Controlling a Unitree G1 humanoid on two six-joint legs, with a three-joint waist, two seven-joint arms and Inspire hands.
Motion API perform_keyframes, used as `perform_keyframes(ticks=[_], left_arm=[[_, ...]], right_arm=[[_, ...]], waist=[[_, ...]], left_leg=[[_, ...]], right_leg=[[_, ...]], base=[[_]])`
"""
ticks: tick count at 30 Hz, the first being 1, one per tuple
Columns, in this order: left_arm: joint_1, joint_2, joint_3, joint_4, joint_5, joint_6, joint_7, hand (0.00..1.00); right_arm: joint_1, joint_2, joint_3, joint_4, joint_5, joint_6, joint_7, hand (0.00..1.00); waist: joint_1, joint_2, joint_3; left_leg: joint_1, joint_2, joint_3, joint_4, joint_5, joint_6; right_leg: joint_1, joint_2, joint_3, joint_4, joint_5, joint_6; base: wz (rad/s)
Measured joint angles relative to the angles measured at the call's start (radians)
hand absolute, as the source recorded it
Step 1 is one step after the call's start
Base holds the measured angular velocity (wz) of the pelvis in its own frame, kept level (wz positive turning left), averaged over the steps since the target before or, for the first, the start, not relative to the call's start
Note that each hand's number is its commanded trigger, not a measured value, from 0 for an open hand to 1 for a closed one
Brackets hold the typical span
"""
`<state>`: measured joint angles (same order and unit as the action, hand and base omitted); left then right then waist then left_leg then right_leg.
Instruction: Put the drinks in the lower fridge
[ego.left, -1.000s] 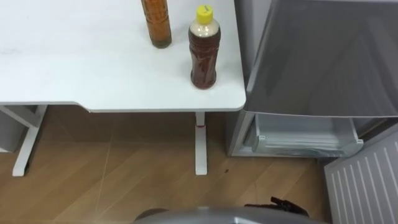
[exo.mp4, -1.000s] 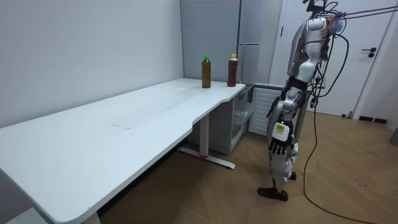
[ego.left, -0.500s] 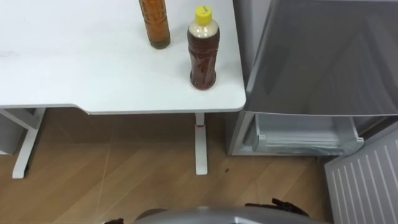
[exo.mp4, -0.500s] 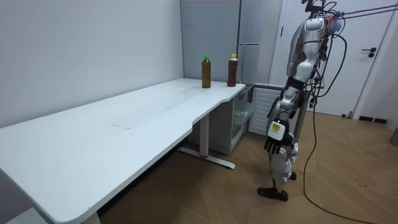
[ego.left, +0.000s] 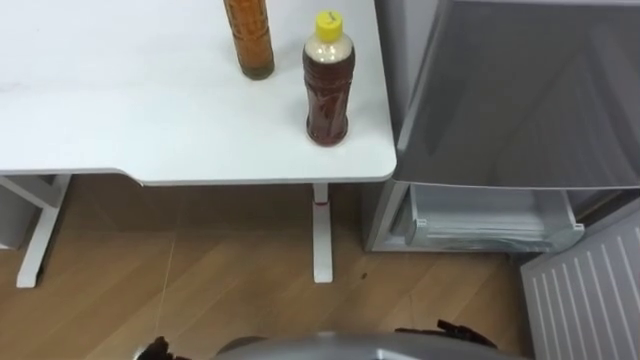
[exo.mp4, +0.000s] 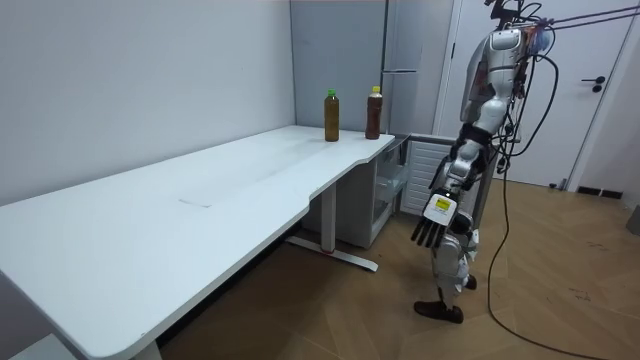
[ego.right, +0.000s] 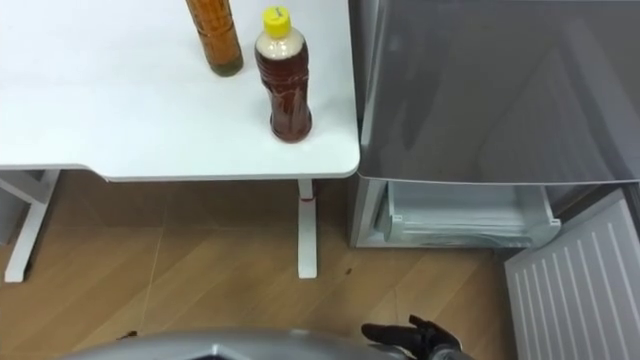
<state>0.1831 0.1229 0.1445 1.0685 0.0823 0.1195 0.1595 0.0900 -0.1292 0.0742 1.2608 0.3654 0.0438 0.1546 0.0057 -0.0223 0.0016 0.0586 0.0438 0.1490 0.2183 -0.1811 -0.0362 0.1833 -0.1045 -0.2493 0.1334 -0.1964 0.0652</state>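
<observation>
Left hand (exo.mp4: 430, 228): empty, with fingers straight and spread. It is held out in front of the thighs, below the level of the worktop (ego.left: 150, 120), and a dark tip of it shows at the left eye view's bottom left.
Right hand (ego.right: 408, 335): low by the body on the fridge side, fingers loose and extended, holding nothing.
Stance: upright, facing the worktop's corner, with the fridge to the right front.
Yellow-capped bottle (ego.left: 328, 85): upright near the worktop's right front corner, ahead of and above both hands, roughly on the robot's midline.
Green-capped bottle (exo.mp4: 331, 118): upright, just behind and to the left of the first, not touching it.
Long axis: vertical on both bottles, so a side-on wrap round the body looks the fitting grasp.
Lower fridge (ego.left: 490, 215): open, its white inside showing, right of the worktop and below it. Its door (ego.left: 590, 290) is swung out to the right.
Nearer hand: the left, by my judgement — it is raised and forward. The carry then runs right and down.
</observation>
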Motion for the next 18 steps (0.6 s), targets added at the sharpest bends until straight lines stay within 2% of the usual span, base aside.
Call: perform_keyframes(ticks=[2, 3, 5, 8, 11, 15, 18], left_arm=[[0.008, -0.001, 0.029, -0.018, -0.107, -0.036, 0.057, 0.00], [0.013, -0.003, 0.043, -0.035, -0.129, -0.041, 0.073, 0.00], [0.026, -0.019, 0.113, -0.098, -0.199, -0.068, 0.141, 0.00], [0.027, -0.023, 0.160, -0.146, -0.265, -0.101, 0.215, 0.00], [0.028, -0.023, 0.185, -0.185, -0.267, -0.118, 0.296, 0.00], [0.032, -0.024, 0.174, -0.260, -0.267, -0.149, 0.401, 0.00], [0.055, -0.027, 0.167, -0.371, -0.267, -0.164, 0.477, 0.00]], right_arm=[[0.000, 0.000, 0.000, 0.013, 0.005, -0.001, 0.001, 0.00], [0.000, 0.000, -0.001, 0.013, 0.004, -0.002, 0.001, 0.00], [0.008, 0.000, -0.019, 0.008, -0.005, -0.003, 0.001, 0.00], [0.020, 0.000, -0.038, -0.014, -0.017, -0.004, -0.001, 0.00], [0.022, 0.000, -0.051, -0.013, -0.030, -0.002, 0.000, 0.00], [0.021, 0.000, -0.052, -0.017, -0.056, -0.003, -0.008, 0.00], [0.023, -0.001, -0.053, -0.022, -0.057, -0.003, -0.011, 0.00]], waist=[[0.000, -0.003, 0.0018], [0.001, -0.004, 0.0021], [0.007, -0.005, 0.0015], [0.023, -0.003, -0.0007], [0.028, -0.002, -0.0028], [0.029, 0.002, -0.0056], [0.029, 0.003, -0.0065]], left_leg=[[0.007, -0.001, 0.000, -0.006, 0.000, 0.000], [0.006, -0.001, 0.000, -0.006, 0.000, 0.000], [0.007, -0.002, -0.002, -0.007, 0.000, 0.000], [0.011, -0.003, -0.003, -0.012, 0.000, 0.000], [0.027, -0.004, -0.005, -0.014, 0.000, 0.000], [0.028, -0.004, -0.012, -0.013, -0.001, -0.001], [0.025, -0.004, -0.014, -0.011, -0.001, -0.001]], right_leg=[[0.012, 0.000, -0.001, -0.002, -0.001, 0.002], [0.011, 0.000, -0.001, -0.003, -0.001, 0.002], [0.008, 0.000, -0.001, -0.003, -0.001, 0.002], [0.009, 0.000, 0.000, -0.003, -0.001, 0.002], [0.023, 0.000, 0.000, -0.003, -0.001, 0.002], [0.027, 0.000, -0.006, -0.001, -0.001, 0.002], [0.026, 0.000, -0.008, -0.001, -0.001, 0.002]], base=[[0.00], [0.00], [0.00], [0.00], [0.01], [0.04], [0.00]])
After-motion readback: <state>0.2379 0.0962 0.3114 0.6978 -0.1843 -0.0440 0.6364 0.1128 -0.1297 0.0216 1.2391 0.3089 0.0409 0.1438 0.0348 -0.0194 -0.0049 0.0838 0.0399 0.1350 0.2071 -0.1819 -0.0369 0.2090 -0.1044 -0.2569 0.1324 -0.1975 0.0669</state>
